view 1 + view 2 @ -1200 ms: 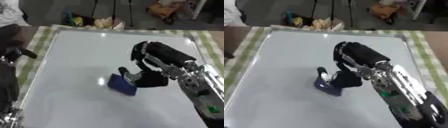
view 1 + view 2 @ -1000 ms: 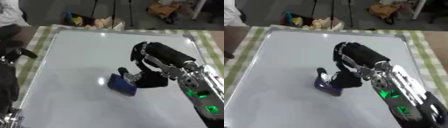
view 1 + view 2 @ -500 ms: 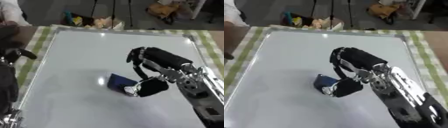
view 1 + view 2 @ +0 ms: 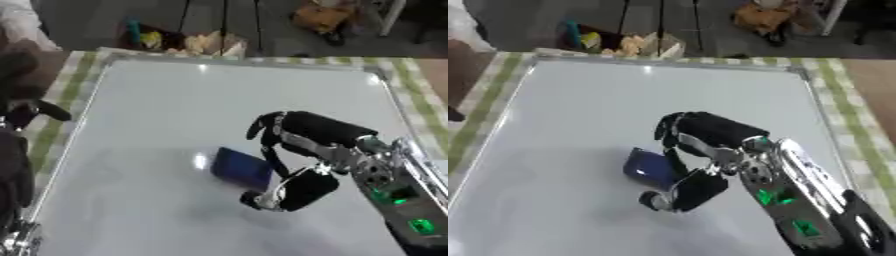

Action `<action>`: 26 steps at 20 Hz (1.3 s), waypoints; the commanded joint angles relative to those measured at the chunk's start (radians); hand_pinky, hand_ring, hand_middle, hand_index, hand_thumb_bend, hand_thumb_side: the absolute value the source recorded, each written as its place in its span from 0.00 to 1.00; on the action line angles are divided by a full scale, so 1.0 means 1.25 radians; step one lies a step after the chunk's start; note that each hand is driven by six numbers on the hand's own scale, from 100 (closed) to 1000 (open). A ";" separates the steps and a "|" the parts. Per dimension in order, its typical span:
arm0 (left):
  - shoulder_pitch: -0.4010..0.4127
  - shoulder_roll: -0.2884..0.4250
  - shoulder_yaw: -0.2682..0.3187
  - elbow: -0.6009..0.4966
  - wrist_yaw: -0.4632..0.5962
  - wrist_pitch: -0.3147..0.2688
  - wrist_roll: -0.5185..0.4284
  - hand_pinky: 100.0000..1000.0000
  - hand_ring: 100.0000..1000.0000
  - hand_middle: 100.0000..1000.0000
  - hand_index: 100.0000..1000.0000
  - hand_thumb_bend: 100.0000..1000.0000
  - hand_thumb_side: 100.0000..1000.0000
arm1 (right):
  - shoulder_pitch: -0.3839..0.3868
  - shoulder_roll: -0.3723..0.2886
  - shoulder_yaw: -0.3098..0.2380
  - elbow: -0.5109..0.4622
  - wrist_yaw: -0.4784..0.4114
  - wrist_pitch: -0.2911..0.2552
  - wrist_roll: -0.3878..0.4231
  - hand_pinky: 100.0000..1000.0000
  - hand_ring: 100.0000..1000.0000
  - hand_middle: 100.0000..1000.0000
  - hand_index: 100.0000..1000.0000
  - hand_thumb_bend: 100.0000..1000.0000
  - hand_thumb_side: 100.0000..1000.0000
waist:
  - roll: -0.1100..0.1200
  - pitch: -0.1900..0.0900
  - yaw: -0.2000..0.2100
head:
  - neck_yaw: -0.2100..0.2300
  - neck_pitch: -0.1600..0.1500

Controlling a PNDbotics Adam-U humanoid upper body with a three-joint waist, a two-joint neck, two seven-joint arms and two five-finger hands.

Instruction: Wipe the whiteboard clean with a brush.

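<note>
A blue brush (image 4: 241,169) lies flat on the whiteboard (image 4: 175,110), near the board's middle. My right hand (image 4: 302,145) reaches in from the lower right and is curled round the brush's right side, thumb below it and fingers above. The board's surface looks plain white with faint grey smears. My left hand (image 4: 26,107) shows only as dark parts at the left edge, off the board; its fingers are not readable.
A green checked cloth (image 4: 66,95) lies under the board on all sides. Beyond the far edge stand tripod legs (image 4: 223,20), a bag with yellow things (image 4: 188,42) and a brown box (image 4: 319,15) on the floor.
The right hand has come slightly lower over the board and turned a little, while the brush has stayed in about the same place. The camera view has also shifted a little.
</note>
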 commanded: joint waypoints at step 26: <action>-0.008 0.005 -0.008 -0.014 0.004 -0.002 -0.013 0.39 0.87 0.76 0.58 0.00 0.98 | -0.015 -0.009 0.005 -0.013 0.051 0.085 0.015 0.68 0.75 0.75 0.14 0.33 0.35 | 0.000 0.000 0.008 | -0.009 -0.018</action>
